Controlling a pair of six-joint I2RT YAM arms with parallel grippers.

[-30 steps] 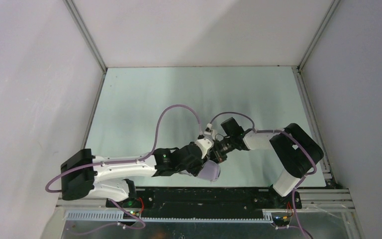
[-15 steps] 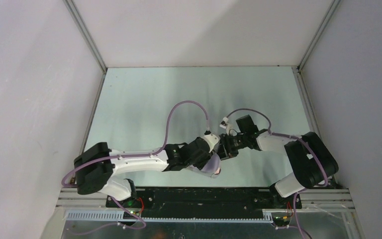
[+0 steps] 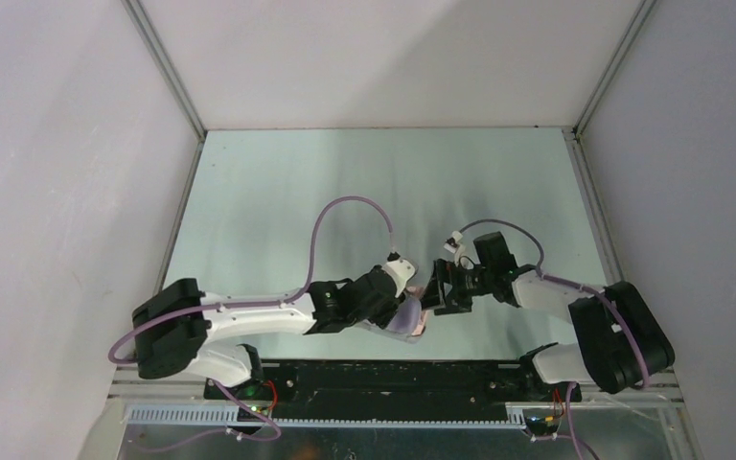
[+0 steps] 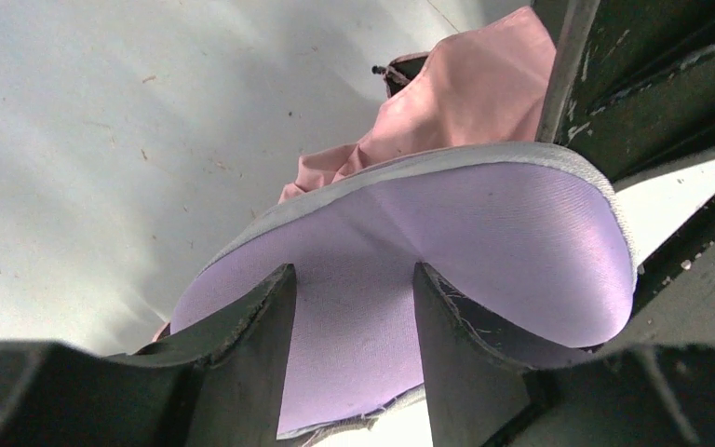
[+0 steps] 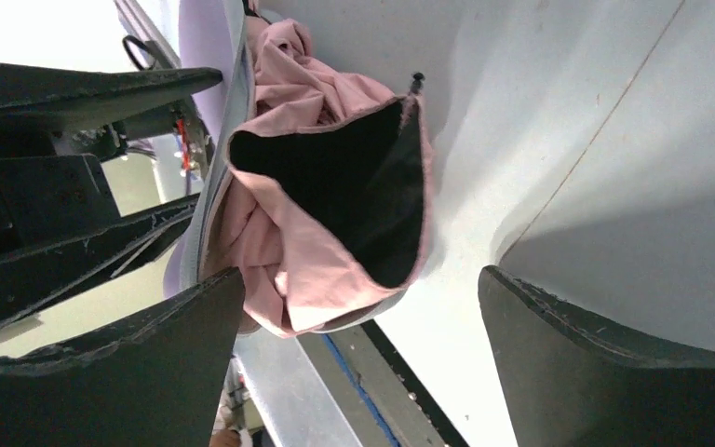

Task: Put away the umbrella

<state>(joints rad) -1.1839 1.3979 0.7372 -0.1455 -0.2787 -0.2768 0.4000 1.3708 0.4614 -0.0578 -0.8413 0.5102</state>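
The umbrella (image 5: pixel 284 247) is bunched salmon-pink fabric with a dark inner side, stuffed into the mouth of a pale lilac case (image 4: pixel 447 242). Pink folds (image 4: pixel 470 88) spill out past the case's grey rim. My left gripper (image 4: pixel 354 298) is shut on the case, one finger on each side of its rounded end, near the table's front edge (image 3: pixel 404 318). My right gripper (image 5: pixel 361 275) stands wide open just right of the case's mouth, its fingers on either side of the protruding fabric without touching it. In the top view it (image 3: pixel 438 287) faces the left gripper.
The pale green table (image 3: pixel 345 182) stretches back to white walls on three sides. A black rail (image 3: pixel 393 369) runs along the near edge right below the case. Purple cables loop over both arms.
My right gripper has gone from shut at the case's mouth to wide open and has drawn back to the right. The left gripper keeps its hold on the case, shifted slightly.
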